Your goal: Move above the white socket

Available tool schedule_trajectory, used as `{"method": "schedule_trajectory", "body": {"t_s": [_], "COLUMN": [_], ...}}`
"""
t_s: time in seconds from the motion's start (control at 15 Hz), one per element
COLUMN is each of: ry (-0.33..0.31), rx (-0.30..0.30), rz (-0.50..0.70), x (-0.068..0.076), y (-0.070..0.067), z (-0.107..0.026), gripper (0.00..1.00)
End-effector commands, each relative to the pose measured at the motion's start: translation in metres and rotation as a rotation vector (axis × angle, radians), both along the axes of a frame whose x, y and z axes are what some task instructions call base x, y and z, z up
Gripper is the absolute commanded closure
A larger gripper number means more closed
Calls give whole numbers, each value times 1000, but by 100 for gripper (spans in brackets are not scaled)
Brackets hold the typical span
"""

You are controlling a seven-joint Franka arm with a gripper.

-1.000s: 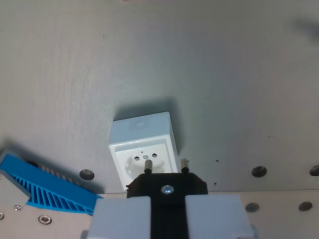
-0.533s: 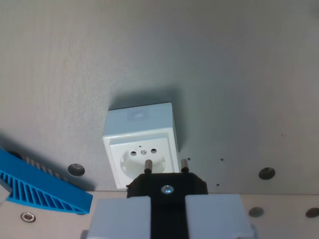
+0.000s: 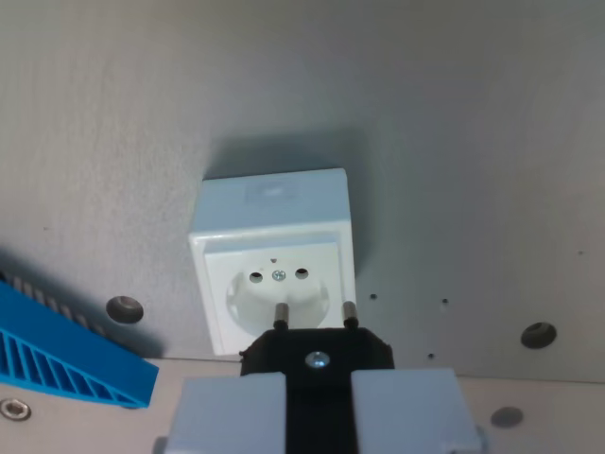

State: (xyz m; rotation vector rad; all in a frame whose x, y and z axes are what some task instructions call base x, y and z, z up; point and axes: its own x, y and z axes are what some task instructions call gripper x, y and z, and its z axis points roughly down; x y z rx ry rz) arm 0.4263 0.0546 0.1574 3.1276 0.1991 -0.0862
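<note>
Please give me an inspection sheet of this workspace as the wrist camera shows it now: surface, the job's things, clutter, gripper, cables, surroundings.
Surface: grey matte table top, with round holes such as one at the wrist view's right.
Job's things: white square plastic socket stands on the table, its round face with two pin holes showing.
Clutter: blue ribbed plastic part at the wrist view's lower left, apart from the socket.
Gripper: gripper with pale grey fingers shut on a black plug; its two metal pins reach over the socket's lower edge.
Cables: nothing seen.
Surroundings: nothing seen beyond the table.
</note>
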Motion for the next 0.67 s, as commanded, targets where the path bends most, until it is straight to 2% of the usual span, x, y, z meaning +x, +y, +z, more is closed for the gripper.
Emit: {"method": "schedule_trajectory", "body": {"t_s": [0.07,0.67], "ry": [-146,-126], "rx": [4,-1], "rz": [87,110], "x": [-17,-33], "y": [1,7], "z": [-6,-33], "gripper": [100,100]}}
